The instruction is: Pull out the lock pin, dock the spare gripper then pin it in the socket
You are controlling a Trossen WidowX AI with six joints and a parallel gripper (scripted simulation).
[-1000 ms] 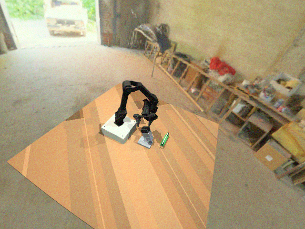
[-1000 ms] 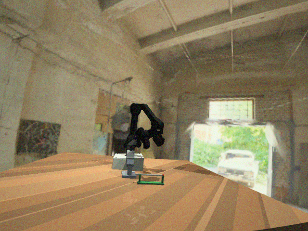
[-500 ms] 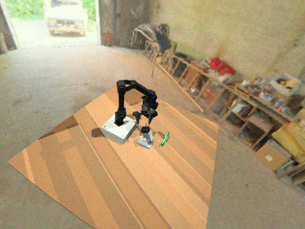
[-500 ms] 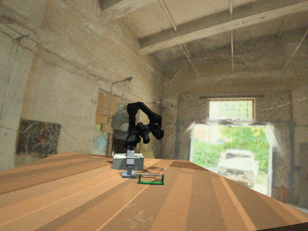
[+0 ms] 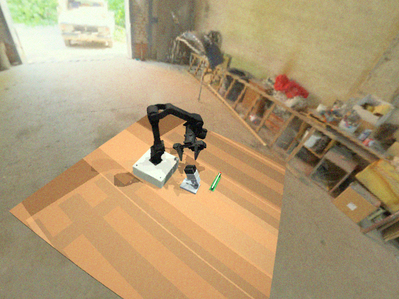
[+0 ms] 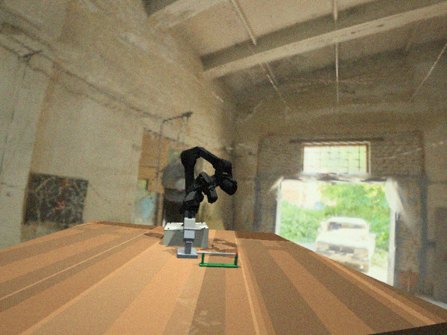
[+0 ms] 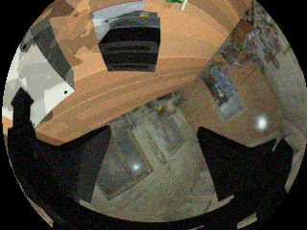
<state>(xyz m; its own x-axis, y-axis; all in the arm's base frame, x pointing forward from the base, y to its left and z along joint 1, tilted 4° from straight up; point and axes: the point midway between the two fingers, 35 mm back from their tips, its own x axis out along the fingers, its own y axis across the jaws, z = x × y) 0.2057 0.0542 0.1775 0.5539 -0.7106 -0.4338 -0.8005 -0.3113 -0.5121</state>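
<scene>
Nearest on the bench (image 5: 193, 232) (image 6: 162, 295) (image 7: 182, 53), the lock pin (image 5: 216, 180) (image 6: 218, 253) (image 7: 184, 5) lies across its green stand (image 5: 212, 189) (image 6: 218, 265) (red end up top, too). Behind, the spare gripper (image 5: 190, 169) (image 6: 188, 225) (image 7: 155, 130) stands upright on the mount (image 5: 186, 187) (image 6: 184, 255) (image 7: 98, 21); its seating cannot be told. Farther back, the hand (image 5: 188, 159) (image 6: 202, 202) (image 7: 155, 130) hangs spread, pinching nothing.

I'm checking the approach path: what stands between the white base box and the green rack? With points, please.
The grey mount (image 5: 192, 180) (image 6: 188, 234), in the top view, between white base box (image 5: 146, 170) and green rack (image 5: 214, 187).

In the wrist view, the top edge cuts off the green rack (image 7: 174, 1) and the pale pin (image 7: 184, 5)
</scene>
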